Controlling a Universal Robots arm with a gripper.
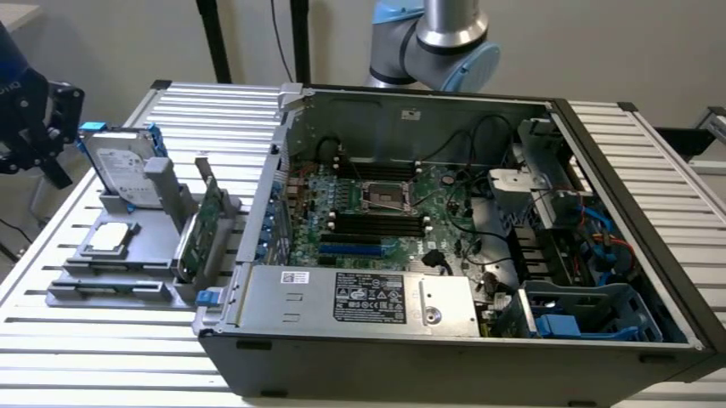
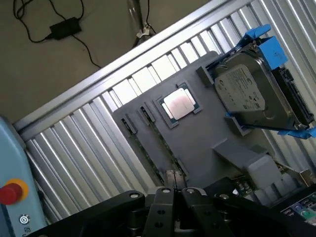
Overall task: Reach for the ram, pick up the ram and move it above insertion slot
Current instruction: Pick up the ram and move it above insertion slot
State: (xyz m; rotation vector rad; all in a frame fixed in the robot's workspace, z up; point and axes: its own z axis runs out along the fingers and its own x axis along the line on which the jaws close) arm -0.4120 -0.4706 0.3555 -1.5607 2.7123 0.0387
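The gripper (image 2: 174, 195) hangs above the grey holder (image 2: 207, 143), whose groove keeps the ram (image 2: 160, 140) on edge, likely for easy pinching; the pincer is clenched.

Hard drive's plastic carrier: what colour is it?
The carrier is blue, clearest in the wrist view.

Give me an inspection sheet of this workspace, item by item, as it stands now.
Surface: slatted metal table, carrying a grey fixture and an open computer case.
Job's things: the ram sits in the fixture, not picked up; black insertion slots are on the motherboard.
Clutter: hard drive, processor and green card on the fixture.
Grippers: the gripper hangs over the fixture, near the ram.
Cables: wiring inside the case; black lead on the floor.
Surroundings: red stop button.
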